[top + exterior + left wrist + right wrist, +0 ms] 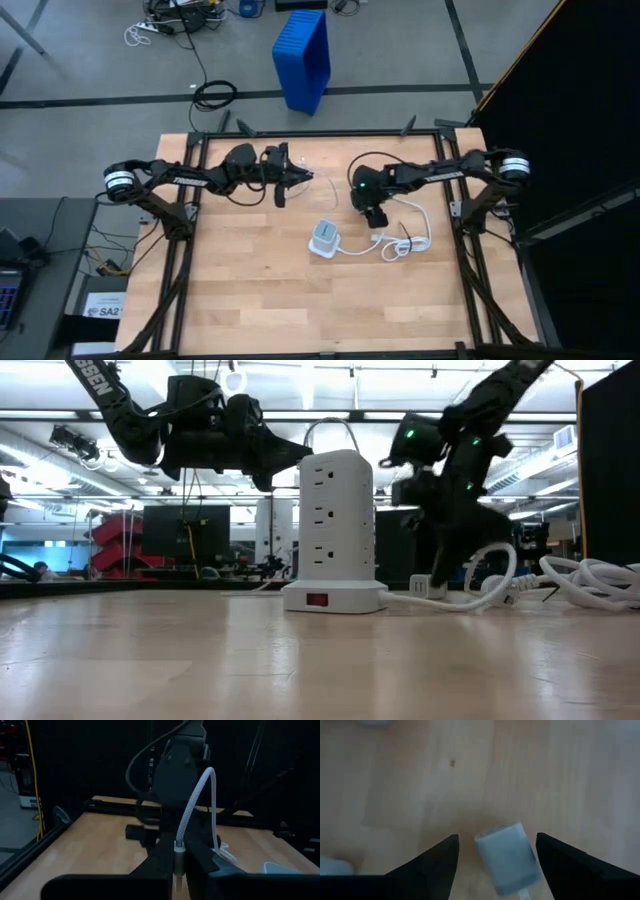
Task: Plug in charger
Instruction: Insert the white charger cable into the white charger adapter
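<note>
Charger (509, 856) lies on the wooden table (250, 290), seen in the right wrist view as a pale rounded block between the two dark fingers (432, 865), tilted, with bare wood on either side of it; no finger touches it. Right gripper (375, 217) hangs over it just right of frame centre in the high view, jaws spread and pointing down. In the low view the same block (421, 586) sits low on the table right of centre, under the right arm, close beside the white cord (590, 580) that loops off toward the right edge. White power tower (335, 530) stands upright at the middle of the low view, outlets stacked up its face, a red switch on its base; from above it shows as a pale square (324, 238) just below and left of the right gripper. Left gripper (300, 178) is held up off the table in the upper middle of the high view, jaws pressed together on the plug end of a thin braided white cable (197, 800), which arches up from the fingertips and drops away behind them.
</note>
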`<act>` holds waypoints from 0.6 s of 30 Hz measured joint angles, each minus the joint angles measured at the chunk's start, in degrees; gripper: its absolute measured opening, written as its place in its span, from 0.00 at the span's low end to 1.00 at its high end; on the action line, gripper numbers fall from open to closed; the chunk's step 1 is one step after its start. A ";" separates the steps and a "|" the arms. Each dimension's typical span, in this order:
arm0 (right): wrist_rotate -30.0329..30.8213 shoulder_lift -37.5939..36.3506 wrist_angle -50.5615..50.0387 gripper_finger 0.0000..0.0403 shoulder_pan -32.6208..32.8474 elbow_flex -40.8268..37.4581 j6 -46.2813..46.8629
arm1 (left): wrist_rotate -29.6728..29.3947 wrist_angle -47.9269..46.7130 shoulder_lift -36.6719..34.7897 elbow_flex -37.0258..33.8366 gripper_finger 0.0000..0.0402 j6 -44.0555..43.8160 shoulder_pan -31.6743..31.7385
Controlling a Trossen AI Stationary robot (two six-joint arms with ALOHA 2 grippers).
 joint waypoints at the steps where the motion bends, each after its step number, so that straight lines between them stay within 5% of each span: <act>1: -0.33 1.22 -1.04 0.59 -0.16 0.98 -0.02 | 0.01 -0.32 0.00 -0.02 0.00 0.01 0.00; 13: 0.79 3.30 -6.28 0.30 -1.09 6.11 3.12 | -0.24 -1.42 0.00 -0.02 0.00 1.14 0.00; 18: 2.47 3.21 -6.14 0.36 -1.31 6.18 6.76 | -0.26 -1.56 0.00 -0.02 0.00 1.30 0.00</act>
